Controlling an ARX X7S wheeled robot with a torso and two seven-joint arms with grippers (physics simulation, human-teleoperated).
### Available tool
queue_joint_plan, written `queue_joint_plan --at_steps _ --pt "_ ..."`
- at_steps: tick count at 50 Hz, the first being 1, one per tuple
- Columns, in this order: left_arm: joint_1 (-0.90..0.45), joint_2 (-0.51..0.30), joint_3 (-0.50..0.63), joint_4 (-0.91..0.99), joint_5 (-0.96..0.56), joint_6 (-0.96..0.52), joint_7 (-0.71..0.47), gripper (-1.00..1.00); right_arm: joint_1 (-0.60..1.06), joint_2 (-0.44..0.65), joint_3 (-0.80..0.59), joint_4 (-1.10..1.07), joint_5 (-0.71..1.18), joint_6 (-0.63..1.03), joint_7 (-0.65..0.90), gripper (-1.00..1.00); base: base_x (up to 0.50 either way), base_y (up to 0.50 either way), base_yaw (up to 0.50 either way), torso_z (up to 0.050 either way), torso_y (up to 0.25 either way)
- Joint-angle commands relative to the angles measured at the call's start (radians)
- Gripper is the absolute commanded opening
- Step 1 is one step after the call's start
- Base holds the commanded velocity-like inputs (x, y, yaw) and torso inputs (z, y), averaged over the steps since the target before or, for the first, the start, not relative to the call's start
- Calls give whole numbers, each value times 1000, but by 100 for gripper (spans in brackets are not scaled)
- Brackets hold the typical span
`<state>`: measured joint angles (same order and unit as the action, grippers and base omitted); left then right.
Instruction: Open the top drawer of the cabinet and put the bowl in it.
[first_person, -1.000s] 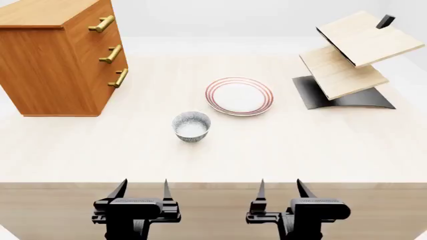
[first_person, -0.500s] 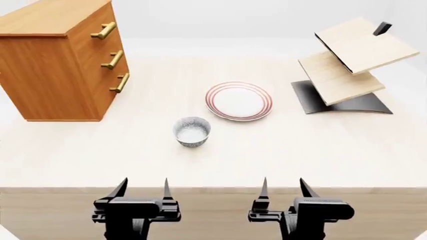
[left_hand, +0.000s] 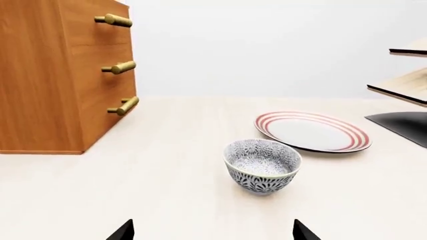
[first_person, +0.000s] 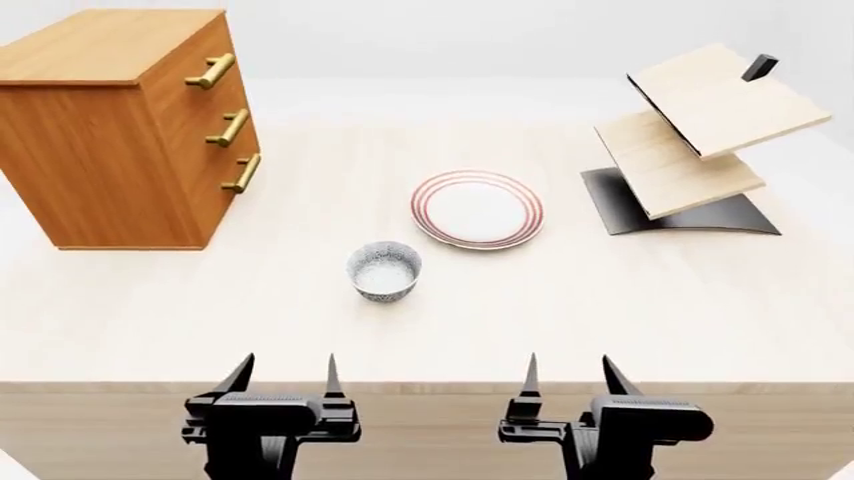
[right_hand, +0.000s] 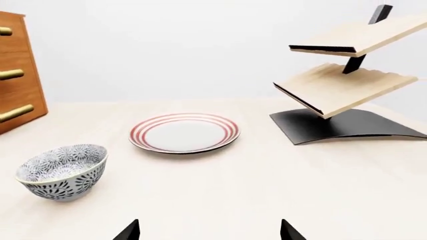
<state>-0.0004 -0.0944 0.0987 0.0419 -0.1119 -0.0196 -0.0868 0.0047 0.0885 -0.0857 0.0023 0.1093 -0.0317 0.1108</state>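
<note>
The cabinet (first_person: 114, 130) stands at the far left corner of the bench (first_person: 667, 310), its three brass-handled drawer fronts facing toward the bench centre. The top drawer (first_person: 198, 62) is closed, its front flush with the two below it.

The left gripper (first_person: 284, 375) hangs just off the near edge of the bench, left of centre, fingers spread and holding nothing.

The bowl (first_person: 384, 271) sits upright on the bench, between the near edge and the bench centre, slightly right of the left gripper's line. It is well apart from the cabinet and touches nothing but the bench. It appears empty.

The red-ringed plate (first_person: 477, 209) lies flat just beyond the bowl and to its right, separated from it by a narrow gap.

The right gripper (first_person: 567, 373) hangs off the near edge, right of centre, fingers spread and empty.

The wooden rack (first_person: 701, 130), two tilted boards on a black base, occupies the far right corner.
</note>
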Motion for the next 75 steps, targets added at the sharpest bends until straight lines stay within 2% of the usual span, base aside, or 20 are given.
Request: queue_joint_plan --at_steps 1,4,7,69,72,75 --pt "-2 -14 13 10 -17 -5 -14 100 1 13 -12 1 15 -6 17 100 0 0 0 50 62" --pt "7 -13 8 13 -38 33 -6 100 2 16 -14 0 19 -8 20 100 0 0 0 50 61" --pt "7 -17 15 21 -37 10 -14 100 3 21 -20 2 9 -13 29 100 0 0 0 17 0" --pt "-20 -54 41 9 -95 5 -88 100 7 62 -68 2 45 -20 91 100 0 500 0 0 0" --pt "-49 -57 20 7 -104 -2 -105 100 5 64 -60 -7 88 -15 71 100 0 167 0 0 0" --pt "-201 -73 -84 -59 -133 -27 -175 100 -12 82 -55 -72 88 -7 78 100 0 0 0 0 0"
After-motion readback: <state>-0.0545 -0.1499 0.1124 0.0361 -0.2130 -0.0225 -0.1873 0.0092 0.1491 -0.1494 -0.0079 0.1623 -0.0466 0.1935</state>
